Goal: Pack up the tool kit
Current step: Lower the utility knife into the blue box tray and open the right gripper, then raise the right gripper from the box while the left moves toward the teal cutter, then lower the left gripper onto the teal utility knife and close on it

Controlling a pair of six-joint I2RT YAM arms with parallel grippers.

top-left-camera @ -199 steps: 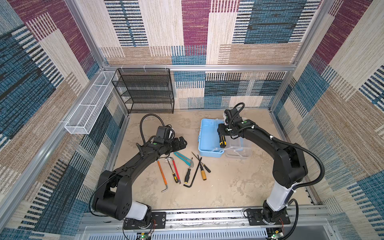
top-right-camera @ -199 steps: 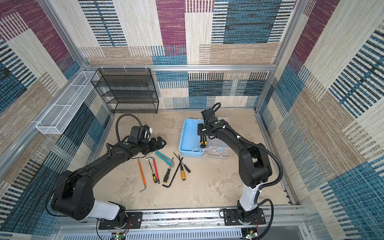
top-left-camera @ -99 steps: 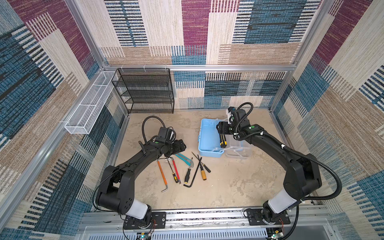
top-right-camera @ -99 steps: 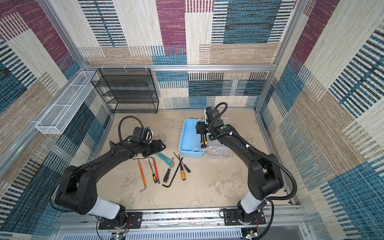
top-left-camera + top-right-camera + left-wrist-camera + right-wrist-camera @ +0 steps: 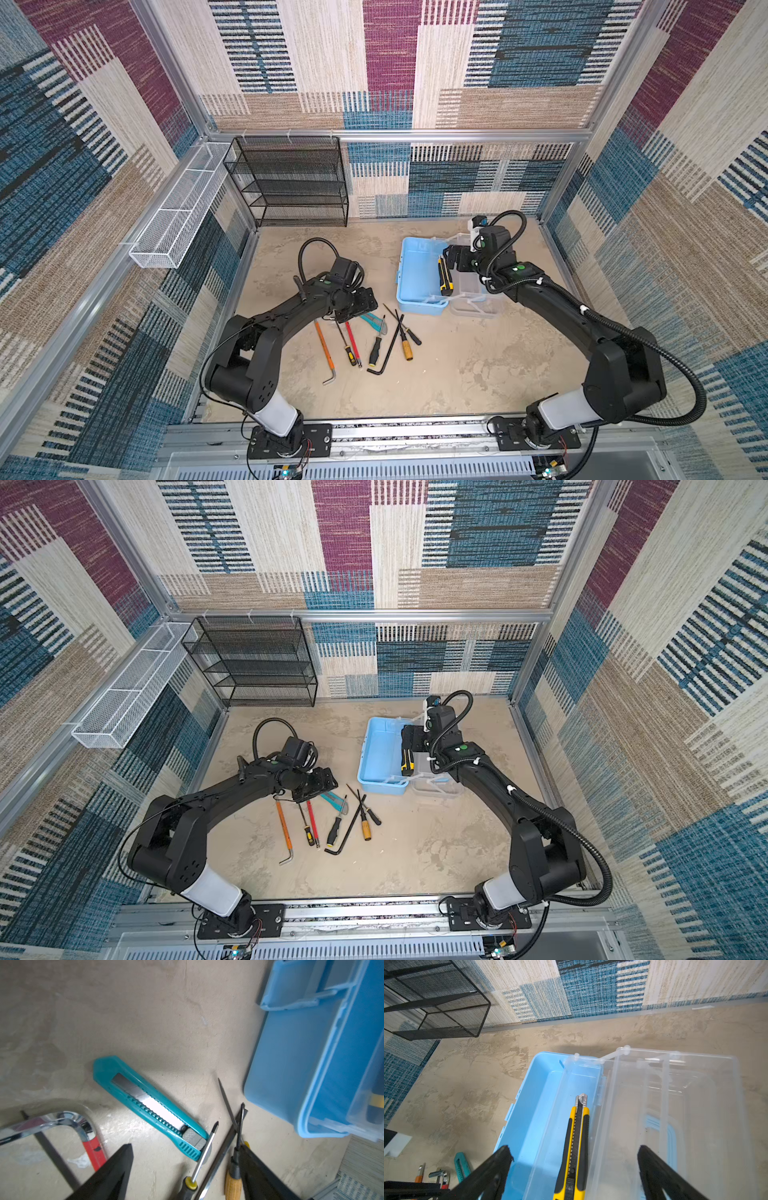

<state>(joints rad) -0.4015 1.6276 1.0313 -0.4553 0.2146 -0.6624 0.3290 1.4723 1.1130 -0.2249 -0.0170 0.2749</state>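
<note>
The light blue tool kit box [image 5: 417, 274] lies open in both top views, its clear lid [image 5: 478, 305] flat beside it. A yellow-and-black utility knife [image 5: 576, 1147] rests in the clear tray [image 5: 569, 1088] along the box's edge. My right gripper [image 5: 574, 1148] hangs open above that knife, not touching it. My left gripper [image 5: 186, 1146] is open low over the loose tools, straddling the butt end of a teal utility knife [image 5: 149, 1105] and a screwdriver shaft [image 5: 204, 1151]. Screwdrivers and hex keys [image 5: 374, 349] lie on the floor.
A black mesh shelf rack [image 5: 291, 183] stands at the back left wall. A white wire basket [image 5: 178, 212] hangs on the left wall. Patterned walls close in the floor on three sides, and a metal rail [image 5: 415, 432] runs along the front.
The right gripper's jaws have spread wide over the yellow knife, which stays in the tray. The left gripper has shifted toward the teal knife and narrowed slightly.
</note>
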